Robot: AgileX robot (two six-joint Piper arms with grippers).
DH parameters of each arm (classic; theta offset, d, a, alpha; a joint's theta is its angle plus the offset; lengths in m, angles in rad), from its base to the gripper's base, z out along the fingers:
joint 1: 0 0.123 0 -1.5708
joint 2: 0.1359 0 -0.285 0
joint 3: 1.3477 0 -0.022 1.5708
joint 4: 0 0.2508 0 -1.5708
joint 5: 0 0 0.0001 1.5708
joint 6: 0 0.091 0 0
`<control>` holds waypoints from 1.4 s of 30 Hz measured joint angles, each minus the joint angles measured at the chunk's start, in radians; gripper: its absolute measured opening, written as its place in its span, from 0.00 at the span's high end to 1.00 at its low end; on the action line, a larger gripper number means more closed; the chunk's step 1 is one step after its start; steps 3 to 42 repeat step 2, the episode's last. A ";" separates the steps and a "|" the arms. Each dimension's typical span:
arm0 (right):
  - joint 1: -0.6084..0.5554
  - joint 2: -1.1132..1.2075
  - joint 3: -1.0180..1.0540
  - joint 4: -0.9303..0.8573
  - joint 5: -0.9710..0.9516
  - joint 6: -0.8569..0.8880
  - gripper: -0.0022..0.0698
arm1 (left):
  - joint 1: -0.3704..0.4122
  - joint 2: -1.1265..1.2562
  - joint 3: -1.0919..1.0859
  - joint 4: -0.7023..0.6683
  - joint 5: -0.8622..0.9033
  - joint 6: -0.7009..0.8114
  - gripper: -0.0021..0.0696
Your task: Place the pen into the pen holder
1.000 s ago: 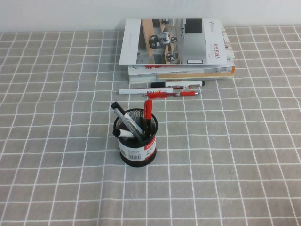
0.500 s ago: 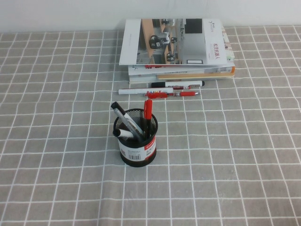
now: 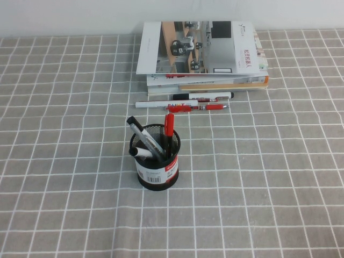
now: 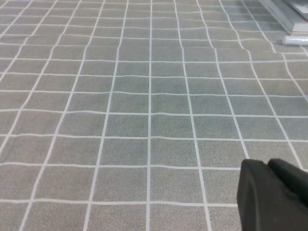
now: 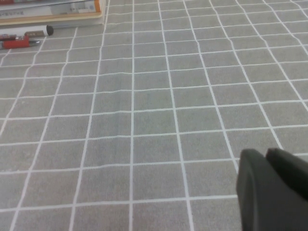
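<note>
The black wire-mesh pen holder point(image 3: 157, 167) stands on the checked cloth near the middle of the high view. The pen point(image 3: 169, 129), black-barrelled with a red cap, stands upright inside it, cap up, at the holder's far right side. Neither arm shows in the high view. My left gripper point(image 4: 267, 166) shows only in the left wrist view, shut and empty, over bare cloth. My right gripper point(image 5: 265, 155) shows only in the right wrist view, shut and empty, over bare cloth. The holder is out of both wrist views.
Two grey and black-capped pens point(image 3: 144, 134) lean in the holder. Behind it lie a white marker point(image 3: 161, 104), a red-and-white pen point(image 3: 200, 107) and a black-capped pen point(image 3: 202, 95), in front of a stack of books point(image 3: 201, 54).
</note>
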 joint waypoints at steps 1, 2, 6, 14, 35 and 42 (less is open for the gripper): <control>0.000 0.000 0.000 0.000 0.000 0.000 0.99 | 0.000 0.000 0.000 0.000 0.000 0.000 0.98; 0.000 0.000 0.000 0.000 0.000 0.000 0.99 | 0.000 0.000 0.000 0.000 0.000 0.000 0.98; 0.000 0.000 0.000 0.000 0.000 0.000 0.99 | 0.000 0.000 0.000 0.000 0.000 0.000 0.98; 0.000 0.000 0.000 0.000 0.000 0.000 0.99 | 0.000 0.000 0.000 0.000 0.000 0.000 0.98; 0.000 0.000 0.000 0.000 0.000 0.000 0.99 | 0.000 0.000 0.000 0.000 0.000 0.000 0.98; 0.000 0.000 0.000 0.000 0.000 0.000 0.99 | 0.000 0.000 0.000 0.000 0.000 0.000 0.98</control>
